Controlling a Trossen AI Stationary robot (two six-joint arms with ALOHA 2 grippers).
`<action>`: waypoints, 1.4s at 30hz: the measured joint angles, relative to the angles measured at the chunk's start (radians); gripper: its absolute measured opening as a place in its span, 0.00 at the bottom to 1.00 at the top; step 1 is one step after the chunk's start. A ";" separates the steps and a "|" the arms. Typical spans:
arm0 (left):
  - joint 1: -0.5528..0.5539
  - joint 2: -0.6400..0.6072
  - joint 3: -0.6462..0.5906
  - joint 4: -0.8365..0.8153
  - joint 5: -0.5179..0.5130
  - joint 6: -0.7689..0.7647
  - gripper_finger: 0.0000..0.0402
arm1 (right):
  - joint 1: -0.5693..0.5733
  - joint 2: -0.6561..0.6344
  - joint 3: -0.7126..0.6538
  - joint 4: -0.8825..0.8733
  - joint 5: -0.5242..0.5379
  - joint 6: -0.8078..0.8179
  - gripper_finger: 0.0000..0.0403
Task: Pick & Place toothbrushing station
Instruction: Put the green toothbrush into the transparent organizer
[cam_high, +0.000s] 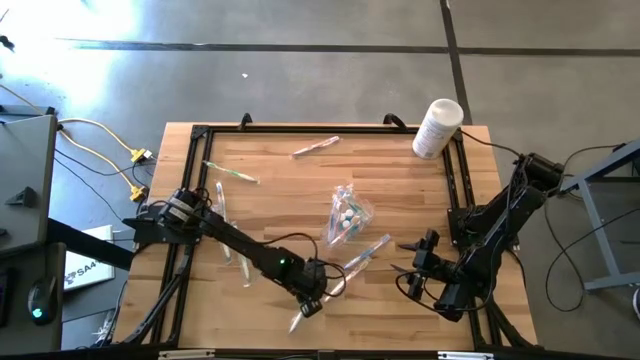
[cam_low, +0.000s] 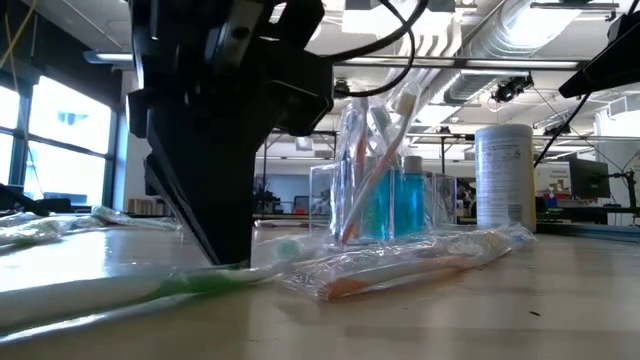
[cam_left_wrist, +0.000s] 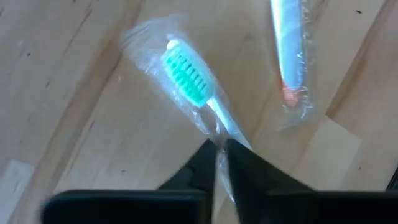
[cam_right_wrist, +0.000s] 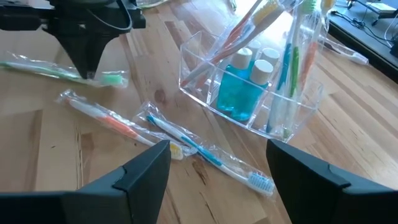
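Toothbrush (cam_left_wrist: 186, 78), green-bristled, white-handled, in clear wrapper, pinched by left gripper (cam_left_wrist: 219, 149); right gripper (cam_right_wrist: 217, 165) spread wide.

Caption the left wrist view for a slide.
Left gripper shut on a wrapped green-bristled toothbrush on the wooden table, an orange-tipped wrapped toothbrush beside it.

Overhead, table-level, two close wrist views

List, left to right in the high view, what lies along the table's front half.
Left gripper shut on green toothbrush → wrapped toothbrushes → right gripper, open.
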 joint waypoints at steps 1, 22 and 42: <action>0.001 0.001 0.000 0.001 0.005 0.002 0.04 | 0.000 0.000 0.000 0.000 0.000 0.000 0.64; -0.075 -0.041 0.548 -0.653 -0.645 0.264 0.00 | 0.000 0.000 0.000 -0.001 -0.006 -0.006 0.64; 0.084 -0.054 0.518 -0.370 -0.938 0.607 0.00 | 0.001 0.000 0.000 -0.007 -0.008 -0.007 0.64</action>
